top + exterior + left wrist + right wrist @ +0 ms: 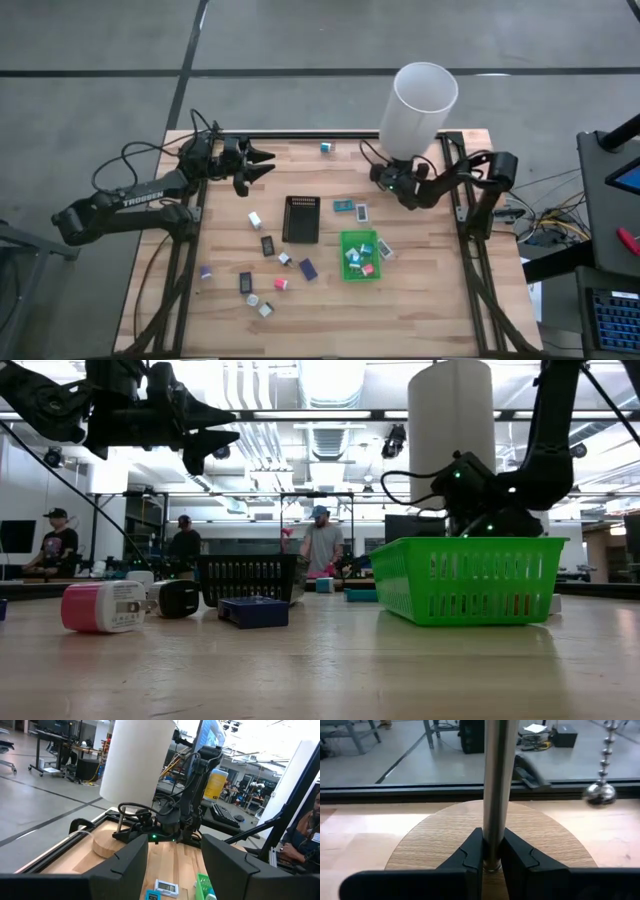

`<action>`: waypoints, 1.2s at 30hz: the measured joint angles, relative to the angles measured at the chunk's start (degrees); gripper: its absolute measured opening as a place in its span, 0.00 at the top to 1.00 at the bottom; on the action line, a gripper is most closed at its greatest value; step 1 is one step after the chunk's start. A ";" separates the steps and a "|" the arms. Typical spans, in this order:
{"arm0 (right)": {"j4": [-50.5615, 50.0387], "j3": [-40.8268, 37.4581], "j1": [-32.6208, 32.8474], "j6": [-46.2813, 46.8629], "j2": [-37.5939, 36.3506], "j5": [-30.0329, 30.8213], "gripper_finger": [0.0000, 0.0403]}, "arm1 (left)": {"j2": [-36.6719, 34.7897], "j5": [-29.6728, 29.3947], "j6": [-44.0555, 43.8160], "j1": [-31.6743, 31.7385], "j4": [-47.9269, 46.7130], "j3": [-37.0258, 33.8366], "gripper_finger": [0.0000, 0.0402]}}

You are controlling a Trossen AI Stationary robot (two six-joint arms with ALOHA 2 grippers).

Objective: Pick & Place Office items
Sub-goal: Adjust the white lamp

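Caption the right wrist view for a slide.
Right gripper, jaws shut on the lamp's metal pole just above its round wooden base.

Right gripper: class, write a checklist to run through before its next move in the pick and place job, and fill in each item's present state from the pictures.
1. Right gripper free to pick: not ok. It is shut on the lamp's metal pole.
2. Lamp's wooden base flat on the table: ok.
3. Left gripper open and empty: ok. It is raised over the table's back left.
4. Green tray has room: ok. It holds only a few pieces.
5. All office items sorted: not ok. Many lie loose on the table.
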 joint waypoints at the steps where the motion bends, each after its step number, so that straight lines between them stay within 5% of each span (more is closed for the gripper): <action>1: -0.24 -0.43 0.13 -0.09 -0.65 0.85 0.90 | 0.00 0.01 0.00 0.00 0.00 0.00 0.53; 17: -0.20 -11.86 0.29 3.57 -13.25 3.85 0.90 | 0.00 0.01 0.00 -0.02 -0.17 0.00 0.53; 36: -6.50 -12.69 0.29 10.00 -12.33 4.17 0.87 | 0.00 0.00 0.00 -0.07 -0.20 0.00 0.53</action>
